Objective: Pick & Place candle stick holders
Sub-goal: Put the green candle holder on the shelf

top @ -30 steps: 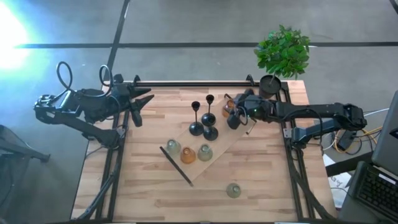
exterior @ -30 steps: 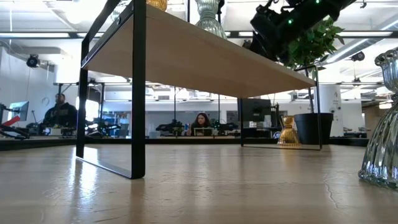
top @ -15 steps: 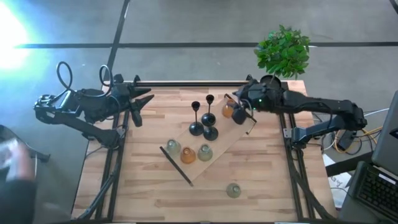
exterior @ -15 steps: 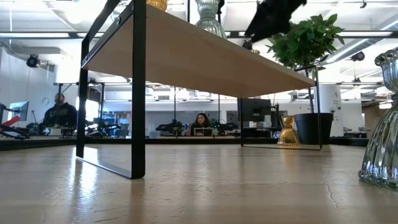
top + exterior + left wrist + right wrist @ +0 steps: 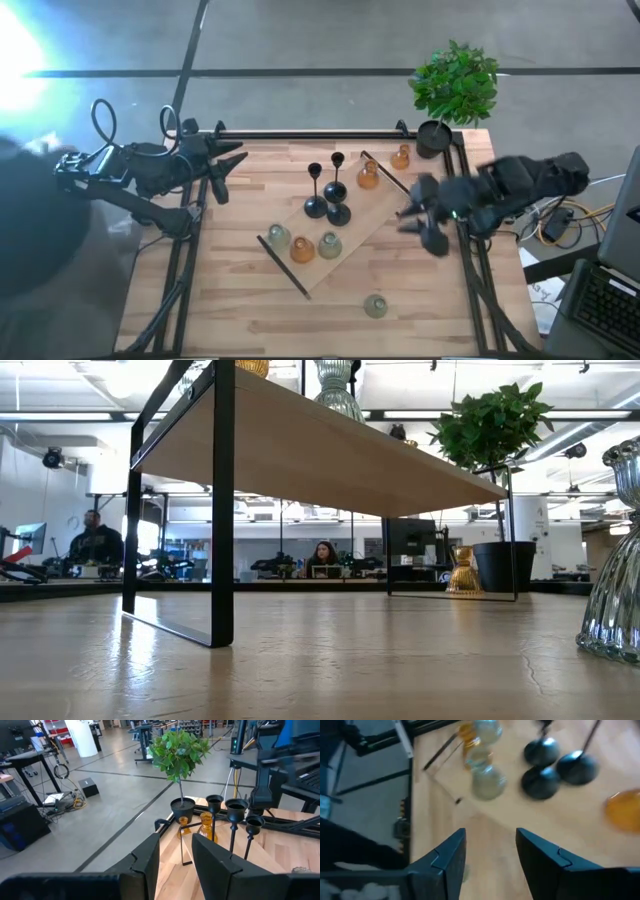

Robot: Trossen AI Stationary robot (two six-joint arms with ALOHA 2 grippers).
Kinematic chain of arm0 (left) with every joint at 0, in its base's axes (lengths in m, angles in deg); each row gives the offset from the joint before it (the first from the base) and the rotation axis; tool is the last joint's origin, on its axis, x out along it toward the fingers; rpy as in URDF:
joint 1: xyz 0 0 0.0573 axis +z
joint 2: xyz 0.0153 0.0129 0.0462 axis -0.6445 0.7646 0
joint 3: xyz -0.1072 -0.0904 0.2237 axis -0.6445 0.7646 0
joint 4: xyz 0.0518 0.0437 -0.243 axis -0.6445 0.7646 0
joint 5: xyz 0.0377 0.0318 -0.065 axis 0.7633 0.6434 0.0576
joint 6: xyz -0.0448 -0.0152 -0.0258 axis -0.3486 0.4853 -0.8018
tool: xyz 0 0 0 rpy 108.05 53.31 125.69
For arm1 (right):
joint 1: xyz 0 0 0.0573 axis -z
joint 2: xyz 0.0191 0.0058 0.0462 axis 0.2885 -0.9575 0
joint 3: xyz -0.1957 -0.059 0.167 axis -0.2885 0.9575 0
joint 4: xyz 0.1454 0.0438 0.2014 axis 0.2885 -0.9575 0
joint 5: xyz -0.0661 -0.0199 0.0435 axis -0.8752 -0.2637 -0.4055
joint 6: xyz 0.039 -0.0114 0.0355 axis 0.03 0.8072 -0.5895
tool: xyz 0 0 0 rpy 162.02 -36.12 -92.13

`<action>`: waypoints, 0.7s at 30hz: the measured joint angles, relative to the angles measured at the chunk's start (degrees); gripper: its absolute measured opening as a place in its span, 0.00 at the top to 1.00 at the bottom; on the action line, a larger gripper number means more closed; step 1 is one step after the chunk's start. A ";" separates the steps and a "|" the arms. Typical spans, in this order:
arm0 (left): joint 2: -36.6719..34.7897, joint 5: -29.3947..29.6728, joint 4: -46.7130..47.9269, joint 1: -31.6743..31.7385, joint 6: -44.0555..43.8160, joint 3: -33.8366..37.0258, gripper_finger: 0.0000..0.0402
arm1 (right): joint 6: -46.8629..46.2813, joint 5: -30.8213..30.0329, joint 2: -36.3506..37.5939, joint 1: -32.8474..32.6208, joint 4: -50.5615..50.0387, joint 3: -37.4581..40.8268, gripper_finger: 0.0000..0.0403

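Since a second ago the right gripper has pulled away from the amber holders at the upper middle of the high view and now sits blurred at centre right, over bare table near the right edge; its jaws stand apart with nothing between them, as the right wrist view shows. One amber holder now stands alone just left of the black pot. Black stemmed holders cluster at centre on the raised wooden board, glass ones lower left of them, and one pale holder sits apart at lower centre. Parked at upper left, the left gripper has its jaws partly apart and empty. A fast swing back could clip the thin stems and topple them.
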 joint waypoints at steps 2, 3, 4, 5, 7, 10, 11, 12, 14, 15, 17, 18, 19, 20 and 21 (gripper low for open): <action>0.00 -0.02 0.00 0.01 0.03 0.00 0.70 | -6.88 -4.15 -0.25 -6.36 -0.14 0.39 0.61; 0.00 0.00 -0.02 0.02 -0.01 0.00 0.70 | -10.34 -6.68 -0.45 -9.40 -0.22 0.72 0.62; 0.00 0.00 -0.02 0.02 0.01 0.00 0.70 | -14.02 -9.39 -0.61 -12.38 -0.19 1.20 0.63; 0.00 -0.01 -0.02 0.01 -0.01 0.00 0.70 | -17.65 -11.95 -0.97 -15.36 -0.20 1.71 0.63; 0.00 -0.07 -0.40 0.00 -1.31 0.00 0.70 | -25.01 -17.31 -1.85 -20.85 -0.18 2.61 0.64; 0.06 -4.84 -0.41 0.02 -8.61 -0.02 0.70 | -34.83 -25.75 -3.75 -28.09 -0.17 3.41 0.66; 0.00 -8.91 1.00 0.02 -7.33 -0.02 0.70 | -37.56 -28.52 -4.54 -30.17 -0.02 3.56 0.67; 0.00 -13.31 3.03 0.02 -4.37 0.04 0.70 | -40.03 -31.15 -5.43 -31.88 -0.03 3.69 0.67; -0.35 -19.28 4.55 -0.07 0.17 1.86 0.70 | -43.71 -35.04 -7.57 -34.57 0.06 3.76 0.67; -0.94 -19.99 4.45 -0.09 0.76 3.49 0.70 | -44.81 -36.02 -8.65 -35.40 0.03 3.81 0.67; -3.07 -19.85 4.86 -0.04 0.51 7.62 0.70 | -46.62 -36.40 -10.90 -36.36 -0.10 3.86 0.67; -4.73 -19.61 4.87 0.02 0.41 9.98 0.70 | -47.69 -36.40 -11.95 -36.53 -0.36 3.86 0.67; -6.93 -19.15 4.34 0.03 0.07 12.37 0.70 | -48.74 -36.12 -12.99 -36.58 -0.41 3.86 0.68; -9.68 -19.19 3.05 0.01 -0.52 14.88 0.70 | -49.62 -35.90 -14.02 -36.58 -0.33 3.86 0.68; -12.62 -19.53 1.19 -0.01 -0.81 17.29 0.70 | -50.30 -35.60 -15.07 -36.58 -0.27 3.86 0.68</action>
